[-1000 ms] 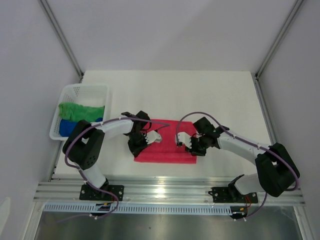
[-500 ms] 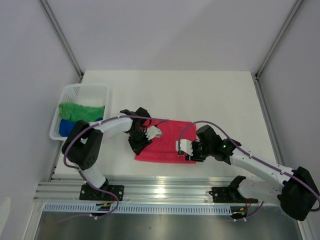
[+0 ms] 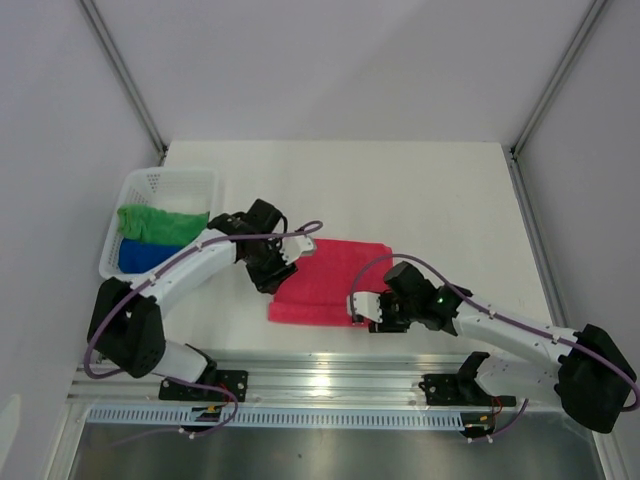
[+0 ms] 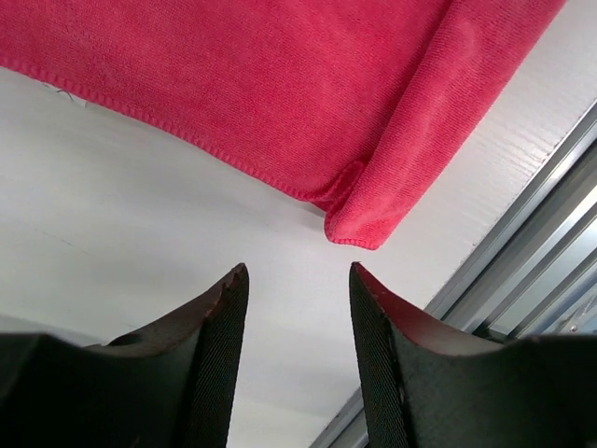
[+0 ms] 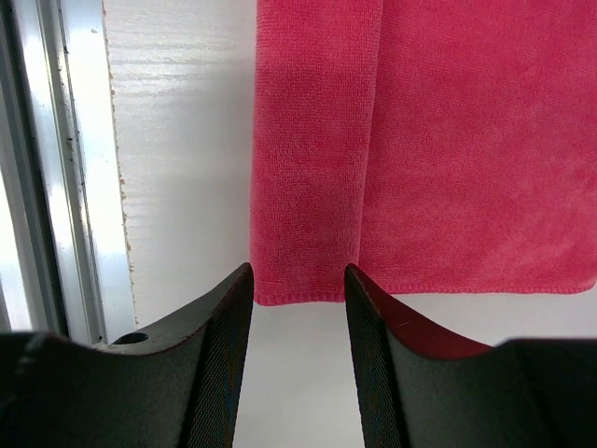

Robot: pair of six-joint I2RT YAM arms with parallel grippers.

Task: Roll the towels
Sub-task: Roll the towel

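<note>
A pink-red towel (image 3: 335, 275) lies flat on the table, its near edge folded over into a strip (image 5: 312, 168). My left gripper (image 3: 278, 272) hovers at the towel's left edge, open, with only bare table between its fingers (image 4: 215, 355); the towel's near-left corner (image 4: 359, 229) lies just ahead. My right gripper (image 3: 362, 306) is at the towel's near-right corner, open and empty, with the folded strip's end (image 5: 298, 289) just past the fingertips. A green towel (image 3: 160, 222) and a blue towel (image 3: 138, 256) sit rolled in the basket.
The white mesh basket (image 3: 165, 176) stands at the table's left edge. An aluminium rail (image 3: 330, 375) runs along the near edge, close to the towel and the right gripper (image 5: 298, 275). Grey walls enclose the table on three sides.
Both grippers opened and let go of the pink-red towel. The left one drew back to the towel's left edge, the right one toward its near-right corner. The towel now lies with its near edge folded.
</note>
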